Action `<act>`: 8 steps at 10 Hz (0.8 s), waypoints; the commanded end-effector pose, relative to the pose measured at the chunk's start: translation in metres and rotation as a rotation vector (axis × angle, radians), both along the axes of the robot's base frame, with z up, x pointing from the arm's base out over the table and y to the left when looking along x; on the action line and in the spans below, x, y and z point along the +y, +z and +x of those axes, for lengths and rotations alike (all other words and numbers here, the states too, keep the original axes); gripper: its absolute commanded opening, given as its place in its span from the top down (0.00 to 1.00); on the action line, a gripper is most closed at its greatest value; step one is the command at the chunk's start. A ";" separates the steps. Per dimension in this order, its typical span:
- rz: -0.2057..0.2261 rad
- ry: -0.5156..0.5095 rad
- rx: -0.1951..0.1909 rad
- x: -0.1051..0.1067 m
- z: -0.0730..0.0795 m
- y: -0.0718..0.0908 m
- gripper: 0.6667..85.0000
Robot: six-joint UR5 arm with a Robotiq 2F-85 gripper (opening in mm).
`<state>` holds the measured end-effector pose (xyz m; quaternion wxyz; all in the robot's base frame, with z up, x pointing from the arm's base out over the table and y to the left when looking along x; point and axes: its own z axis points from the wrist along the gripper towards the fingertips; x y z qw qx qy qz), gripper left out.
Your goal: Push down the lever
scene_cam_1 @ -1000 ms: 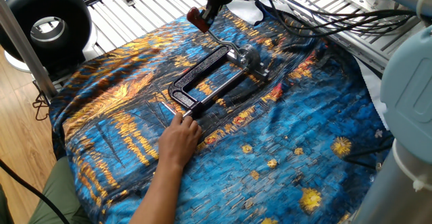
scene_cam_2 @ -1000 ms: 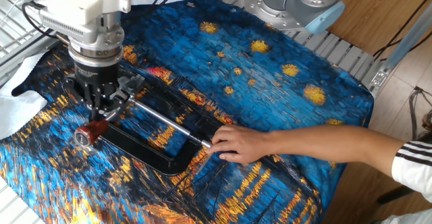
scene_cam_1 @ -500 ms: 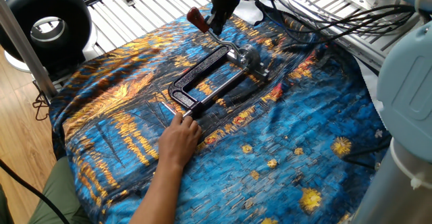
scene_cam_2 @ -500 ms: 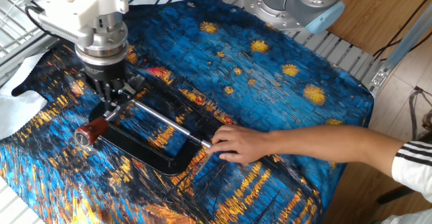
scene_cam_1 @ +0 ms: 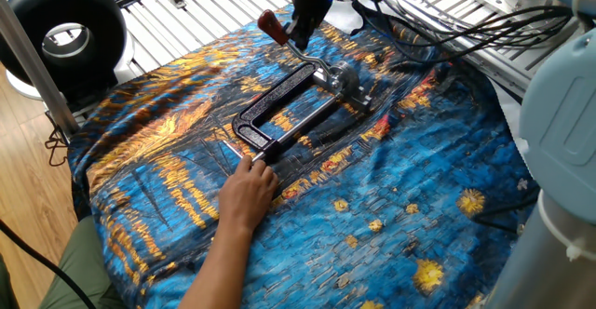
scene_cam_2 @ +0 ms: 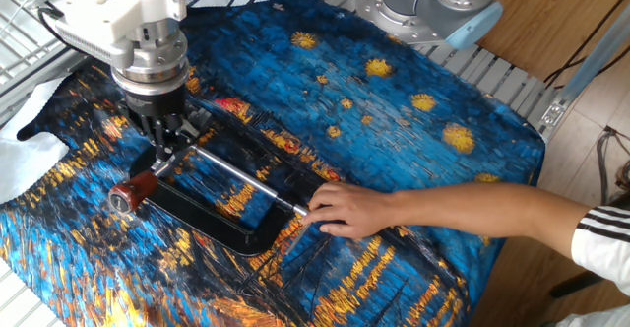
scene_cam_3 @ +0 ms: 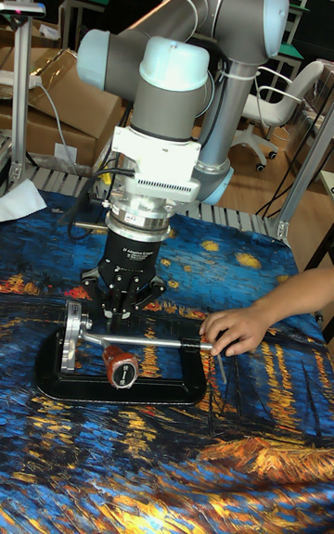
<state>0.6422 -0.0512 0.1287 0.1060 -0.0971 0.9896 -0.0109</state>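
Little of the push appears done: the lever (scene_cam_2: pixel 148 177), red tip still raised off the cloth beside the black clamp frame (scene_cam_2: pixel 221 224), is met from above by the gripper (scene_cam_2: pixel 161 148), whose jaws are closed.

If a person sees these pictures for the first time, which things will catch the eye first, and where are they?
The bright blue and orange painted cloth covering the table stands out first. On it lies a long black rectangular clamp frame, which a person's bare hand steadies at one end. At the other end, the arm's end effector hangs right above the slim silver lever with a dark red tip.
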 end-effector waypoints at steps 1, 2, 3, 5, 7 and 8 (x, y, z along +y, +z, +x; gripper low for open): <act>0.021 0.011 -0.018 0.010 0.020 -0.009 1.00; 0.004 0.020 -0.025 0.009 0.029 -0.015 1.00; 0.004 0.026 -0.033 0.010 0.039 -0.021 1.00; -0.004 0.036 -0.036 0.009 0.045 -0.026 1.00; -0.008 0.042 -0.040 0.005 0.046 -0.029 1.00; -0.010 0.042 -0.043 0.004 0.048 -0.032 1.00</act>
